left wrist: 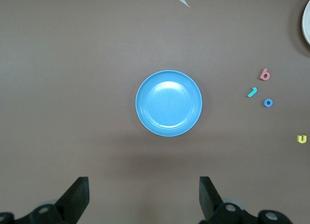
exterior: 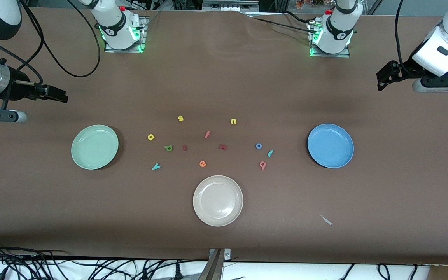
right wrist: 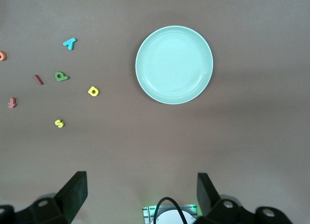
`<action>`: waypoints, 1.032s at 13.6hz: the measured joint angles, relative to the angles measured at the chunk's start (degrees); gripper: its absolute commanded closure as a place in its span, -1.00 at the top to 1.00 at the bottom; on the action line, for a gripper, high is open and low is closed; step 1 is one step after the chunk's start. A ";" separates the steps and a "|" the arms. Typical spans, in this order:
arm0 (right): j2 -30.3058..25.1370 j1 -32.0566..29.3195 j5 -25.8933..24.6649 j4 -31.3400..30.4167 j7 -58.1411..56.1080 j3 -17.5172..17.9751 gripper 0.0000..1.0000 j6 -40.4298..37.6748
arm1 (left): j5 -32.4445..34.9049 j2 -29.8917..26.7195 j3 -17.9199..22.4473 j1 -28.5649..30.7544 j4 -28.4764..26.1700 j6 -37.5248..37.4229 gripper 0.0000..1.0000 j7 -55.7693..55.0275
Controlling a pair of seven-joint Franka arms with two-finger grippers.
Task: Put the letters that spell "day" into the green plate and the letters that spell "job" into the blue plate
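Observation:
The green plate (exterior: 95, 146) (right wrist: 174, 64) lies toward the right arm's end, with the yellow "a" (exterior: 151, 137) (right wrist: 93, 91), green "d" (exterior: 168, 147) (right wrist: 61, 76) and teal "y" (exterior: 156, 167) (right wrist: 70, 42) beside it. Close to the blue plate (exterior: 330, 145) (left wrist: 168, 103), toward the left arm's end, are the blue "o" (exterior: 259, 146) (left wrist: 268, 103), teal "j" (exterior: 270, 153) (left wrist: 252, 92) and pinkish "b" (exterior: 263, 165) (left wrist: 264, 74). Both plates hold nothing. My right gripper (exterior: 61, 97) (right wrist: 142, 195) and left gripper (exterior: 381, 82) (left wrist: 144, 195) hang open and empty, high over bare table at their own ends.
A cream-white plate (exterior: 218, 200) lies nearest the front camera. Spare letters sit mid-table: yellow "s" (exterior: 180, 118), yellow "n" (exterior: 233, 121), pink "f" (exterior: 207, 135), orange "e" (exterior: 202, 163) and two dark red pieces (exterior: 184, 147). A small pale scrap (exterior: 326, 220) lies near the blue plate.

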 measured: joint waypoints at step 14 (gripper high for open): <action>2.47 0.15 2.33 -0.39 -0.03 0.34 1.00 4.74 | 0.00 1.09 -4.10 -0.52 -0.27 -1.11 1.00 0.00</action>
